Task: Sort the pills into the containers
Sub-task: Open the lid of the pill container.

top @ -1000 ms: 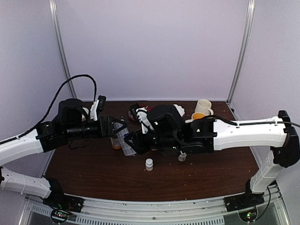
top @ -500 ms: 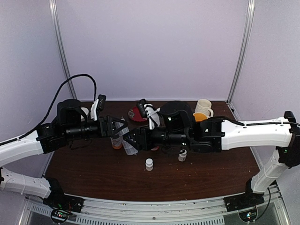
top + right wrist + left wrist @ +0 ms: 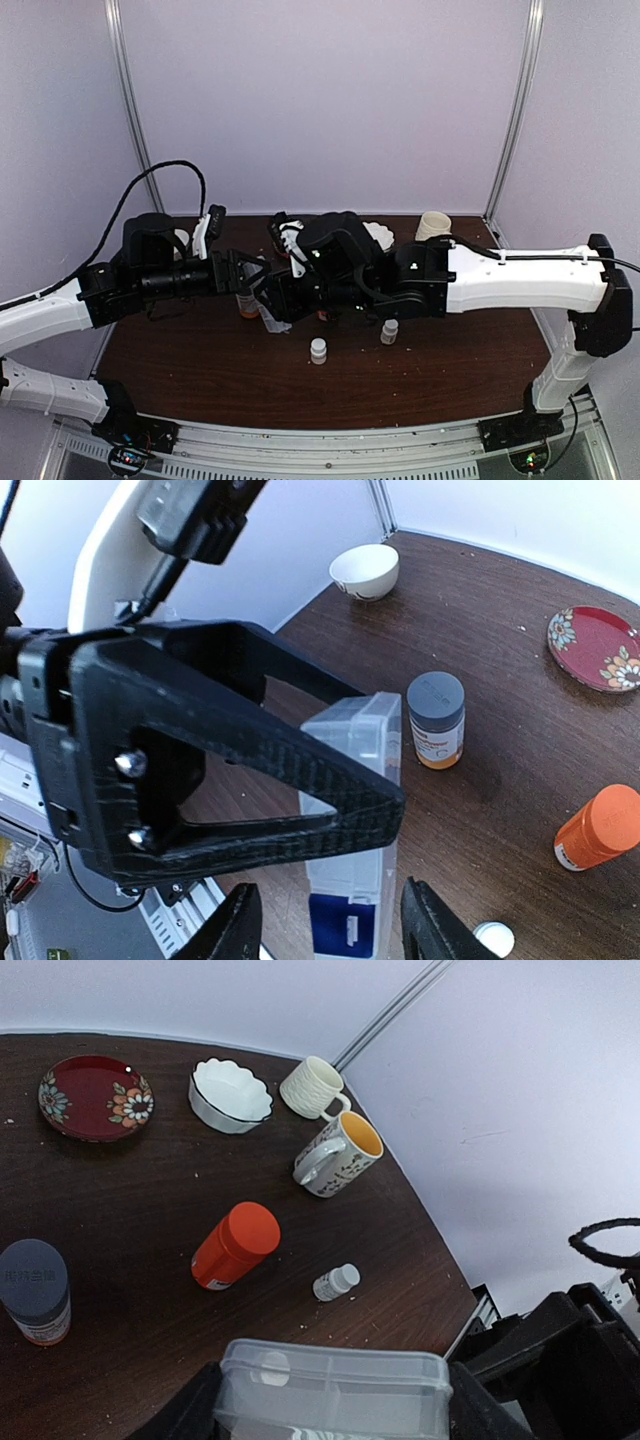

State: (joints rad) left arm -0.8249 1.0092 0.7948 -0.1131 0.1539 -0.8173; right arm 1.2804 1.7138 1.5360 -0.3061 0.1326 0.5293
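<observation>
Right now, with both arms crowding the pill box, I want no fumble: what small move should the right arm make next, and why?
Probably close the right pincer gently on the clear flat rectangular plastic pill box. The left pincer grips that box, and the right pincer's fingers stand open either side of its near end.

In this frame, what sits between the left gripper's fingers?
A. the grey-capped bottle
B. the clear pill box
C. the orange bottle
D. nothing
B: the left wrist view shows the clear pill box between the fingers of the left gripper, with the orange bottle and the grey-capped bottle away from it on the table.
</observation>
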